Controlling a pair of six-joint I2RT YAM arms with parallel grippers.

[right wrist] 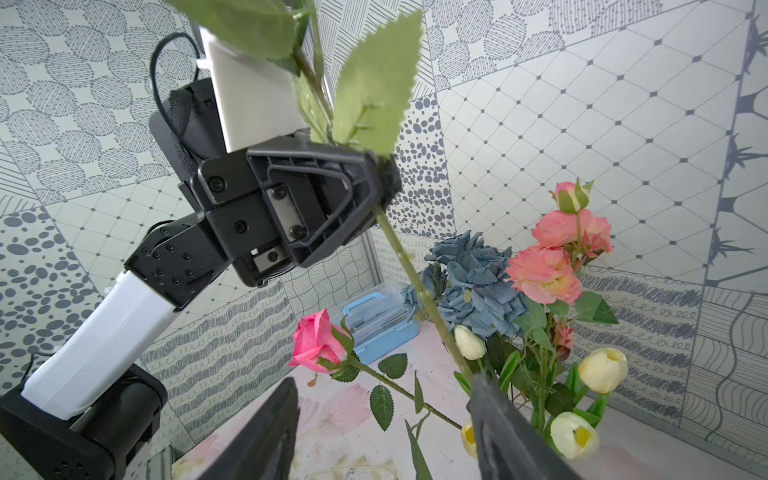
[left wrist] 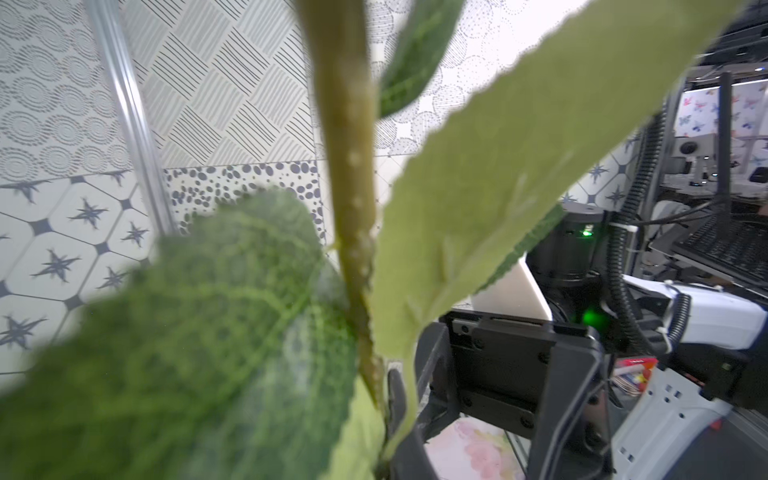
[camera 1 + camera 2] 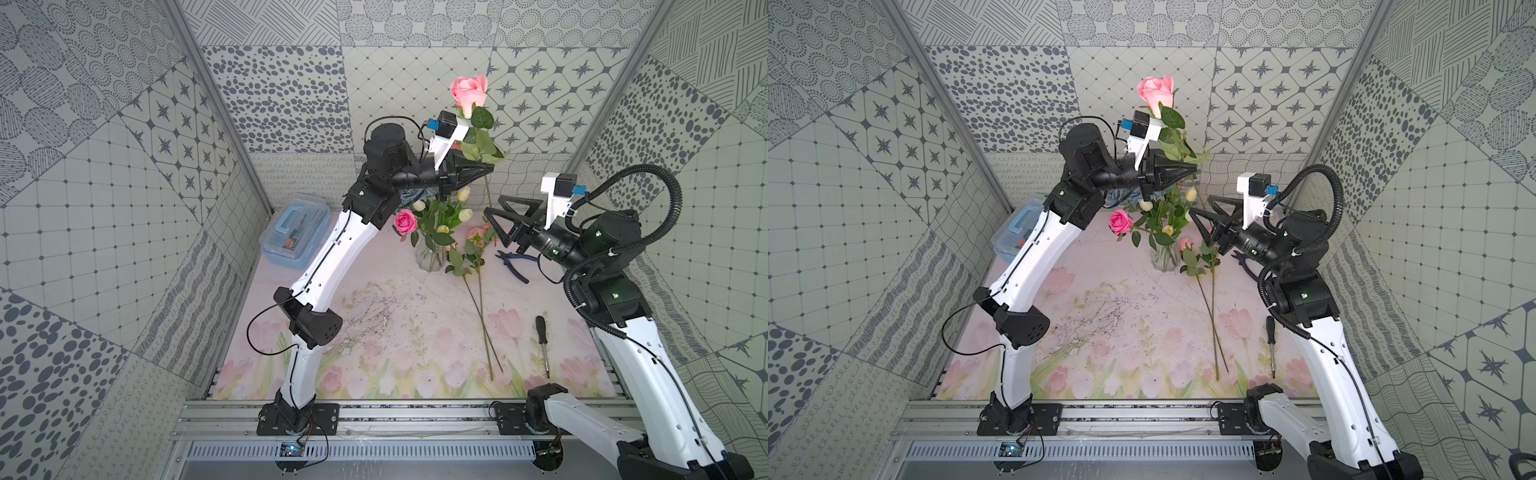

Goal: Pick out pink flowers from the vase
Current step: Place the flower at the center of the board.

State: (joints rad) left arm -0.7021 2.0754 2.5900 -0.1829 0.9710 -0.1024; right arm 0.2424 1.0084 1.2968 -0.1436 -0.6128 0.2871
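**Rose gripped above the vase**

Left fingers [image 3: 489,167] are closed on the green stem of one pale pink rose [image 3: 469,93]. The bloom stands above them, and the stem hangs below them toward the right fingers [image 3: 493,206]. Those two fingers are spread apart and grip nothing. In the right wrist view the stem runs down to one of them, but whether it touches cannot be told.

Below the left fingers, one clear glass vase [image 3: 432,259] stands upright on the tabletop [image 3: 374,332]. It holds:
- one deep pink rose [image 3: 405,222], leaning out on the side away from the right fingers
- four cream-white tulips [image 1: 602,370]
- one dusty-blue hydrangea head [image 1: 478,282]
- one salmon-pink spray [image 1: 544,274], with two open blooms and a small bud at its top

Beneath the right fingers, two long-stemmed flowers [image 3: 478,232] lie side by side on the tabletop, just beside the vase. Only one pink head shows.

One pair of blue-handled pliers [image 3: 513,262] lies under the right fingers. One black-handled screwdriver [image 3: 541,332] lies well apart from them, nearer that arm's base. One blue-lidded clear box [image 3: 291,232] sits well apart from both pairs of fingers, beyond the left arm.
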